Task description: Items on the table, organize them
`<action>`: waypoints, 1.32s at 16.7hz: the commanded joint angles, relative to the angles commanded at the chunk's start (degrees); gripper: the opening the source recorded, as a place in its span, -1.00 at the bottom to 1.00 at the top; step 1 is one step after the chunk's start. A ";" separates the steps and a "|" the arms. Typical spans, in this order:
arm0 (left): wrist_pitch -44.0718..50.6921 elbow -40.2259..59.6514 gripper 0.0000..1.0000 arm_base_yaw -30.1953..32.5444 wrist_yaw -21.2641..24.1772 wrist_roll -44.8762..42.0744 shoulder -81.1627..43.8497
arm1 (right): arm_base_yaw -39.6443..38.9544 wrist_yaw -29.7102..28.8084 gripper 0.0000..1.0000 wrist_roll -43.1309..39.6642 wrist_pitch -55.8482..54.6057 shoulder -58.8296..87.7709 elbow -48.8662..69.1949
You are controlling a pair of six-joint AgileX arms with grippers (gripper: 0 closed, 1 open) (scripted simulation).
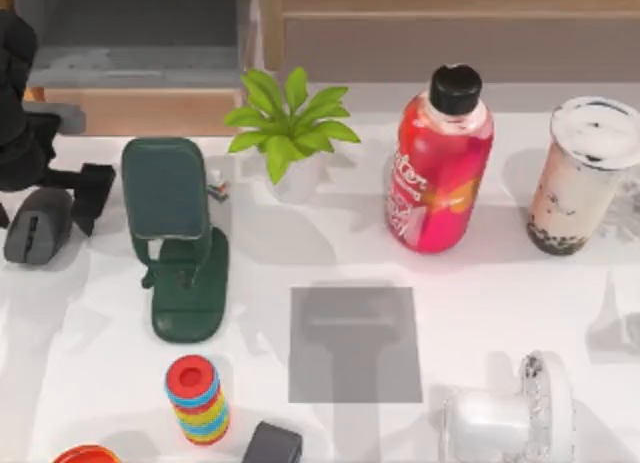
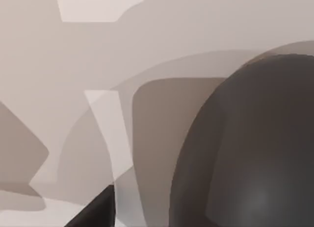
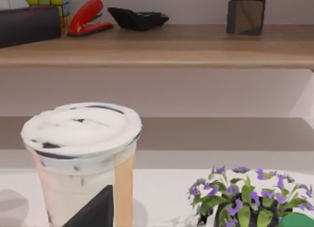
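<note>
One mouse (image 1: pixel 38 226) far left, long axis toward table's back edge.

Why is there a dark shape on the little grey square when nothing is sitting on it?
Top view: that shape on the grey mat is a shadow cast from above, like the other soft shadows on the white table. Left wrist view: pale overlapping shadows lie beside the dark mouse. Right wrist view: the milk-tea cup casts a faint shadow too.

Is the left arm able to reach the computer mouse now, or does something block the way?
Probably yes. The left pincer is right beside the dark grey computer mouse at the table's left edge, with nothing between them. The green phone stand stands apart on the other side.
</note>
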State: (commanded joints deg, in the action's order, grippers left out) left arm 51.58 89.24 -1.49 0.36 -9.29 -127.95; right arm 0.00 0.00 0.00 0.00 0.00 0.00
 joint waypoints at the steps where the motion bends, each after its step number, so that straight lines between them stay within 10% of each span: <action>1: 0.00 0.00 1.00 0.00 0.00 0.00 0.00 | 0.00 0.00 1.00 0.00 0.00 0.00 0.00; 15: 0.00 0.00 -0.96 0.00 0.00 0.00 0.00 | 0.00 0.00 1.00 0.00 0.00 0.00 0.00; 22: 0.00 0.00 -1.00 0.00 0.00 0.00 0.00 | 0.00 0.00 1.00 0.00 0.00 0.00 0.00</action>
State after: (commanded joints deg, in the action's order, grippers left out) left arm 51.58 89.24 -1.49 0.36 -9.29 -127.95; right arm 0.00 0.00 0.00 0.00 0.00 0.00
